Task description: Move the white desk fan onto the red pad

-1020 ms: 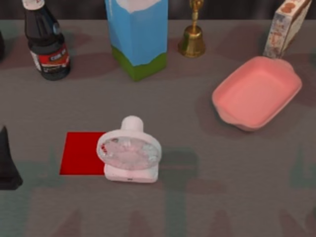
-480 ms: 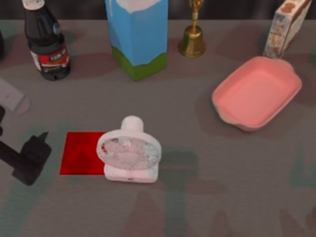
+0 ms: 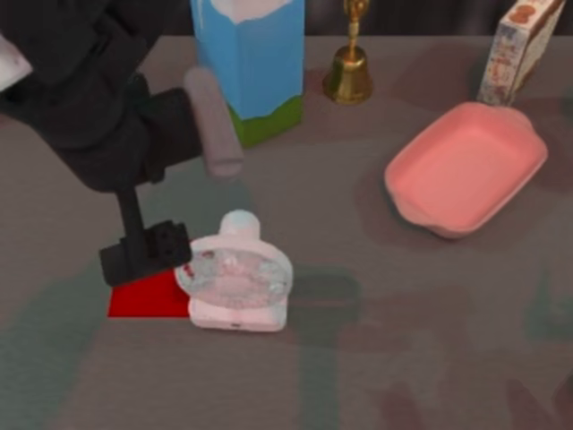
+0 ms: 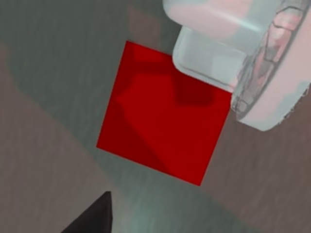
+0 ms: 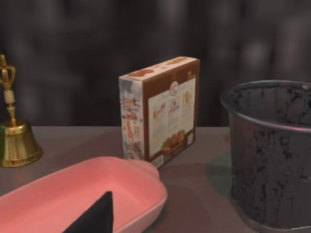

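The white desk fan [image 3: 237, 282] stands upright near the table's middle, and its base overlaps the right edge of the red pad [image 3: 143, 300]. My left gripper [image 3: 143, 253] hangs over the pad's far part, just left of the fan and apart from it. It is open with nothing held. In the left wrist view the red pad [image 4: 160, 121] lies below with the fan [image 4: 243, 58] over one of its corners. My right gripper [image 5: 138, 223] is parked off to the right, open, showing one dark finger over the pink dish.
A blue milk carton [image 3: 251, 63], a brass bell [image 3: 349, 72] and a printed box [image 3: 519, 49] line the back edge. A pink baking dish [image 3: 466, 166] sits at the right. A dark metal bucket [image 5: 272, 155] stands beside the box. My left arm [image 3: 98, 107] covers the back left.
My left arm has swung in from the left edge, and its gripper now hangs over the red pad beside the fan. The arm now hides the dark bottle. The fan has not moved.
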Robot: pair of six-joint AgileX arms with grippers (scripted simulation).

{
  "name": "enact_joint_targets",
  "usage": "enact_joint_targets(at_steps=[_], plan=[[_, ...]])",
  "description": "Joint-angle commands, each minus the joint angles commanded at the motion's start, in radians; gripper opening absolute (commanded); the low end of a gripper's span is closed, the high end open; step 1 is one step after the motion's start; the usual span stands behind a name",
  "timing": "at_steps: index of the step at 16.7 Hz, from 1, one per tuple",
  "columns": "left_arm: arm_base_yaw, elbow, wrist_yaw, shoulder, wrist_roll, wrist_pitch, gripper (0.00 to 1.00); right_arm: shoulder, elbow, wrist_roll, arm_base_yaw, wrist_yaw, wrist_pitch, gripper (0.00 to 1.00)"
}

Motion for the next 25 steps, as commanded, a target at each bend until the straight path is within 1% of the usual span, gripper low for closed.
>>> enact_joint_targets(at_steps=[3,5,9,14,21,25], plan=[[-0.07,0.199,-0.002,0.209,0.102,-0.15,1.0,0.0,0.0,0.0,0.0,0.0,0.0,1.0],[-0.105,0.296,-0.003,0.302,0.151,-0.219,1.0,0.0,0.0,0.0,0.0,0.0,0.0,1.0],[-0.133,0.379,-0.003,0.374,0.192,-0.275,1.0,0.0,0.0,0.0,0.0,0.0,0.0,1.0],[-0.129,0.373,-0.003,0.372,0.192,-0.269,1.0,0.0,0.0,0.0,0.0,0.0,0.0,1.0],[-0.129,0.2,-0.003,0.371,0.196,-0.099,1.0,0.0,0.0,0.0,0.0,0.0,0.0,1.0],[-0.128,0.177,-0.003,0.372,0.197,-0.076,1.0,0.0,0.0,0.0,0.0,0.0,0.0,1.0]])
